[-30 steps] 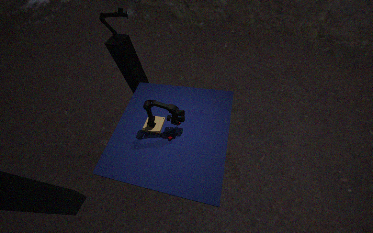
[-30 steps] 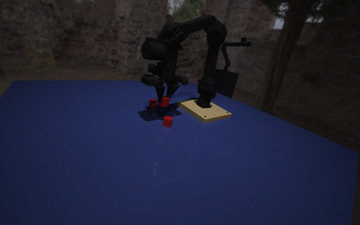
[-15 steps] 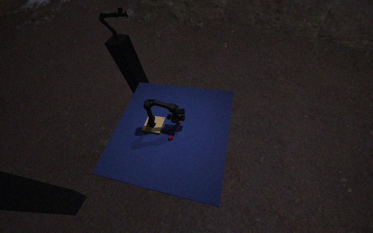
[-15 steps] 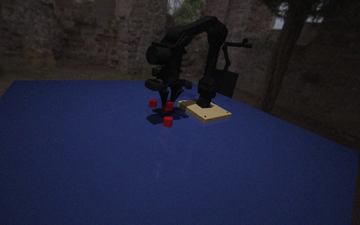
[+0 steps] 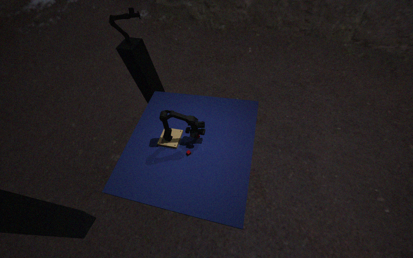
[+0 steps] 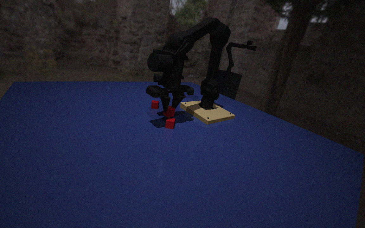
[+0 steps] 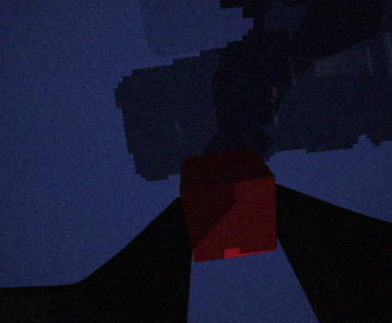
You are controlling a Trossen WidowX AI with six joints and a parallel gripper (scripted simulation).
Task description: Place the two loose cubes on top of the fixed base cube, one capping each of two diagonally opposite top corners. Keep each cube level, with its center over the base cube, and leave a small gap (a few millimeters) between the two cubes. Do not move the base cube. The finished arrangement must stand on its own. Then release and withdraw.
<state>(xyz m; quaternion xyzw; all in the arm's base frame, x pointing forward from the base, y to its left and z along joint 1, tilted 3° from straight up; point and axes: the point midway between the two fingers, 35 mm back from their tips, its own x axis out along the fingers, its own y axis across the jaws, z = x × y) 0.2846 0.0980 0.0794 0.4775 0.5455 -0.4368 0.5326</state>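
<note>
As claw clamps, red cube between fingers

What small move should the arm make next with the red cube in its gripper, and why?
Probably lift a little with the gripper kept shut, then shift sideways toward whichever other cube is the fixed one. The held cube hangs low over the blue mat, between the far cube and the near cube, above neither. Which of them is fixed, I cannot tell.
</note>
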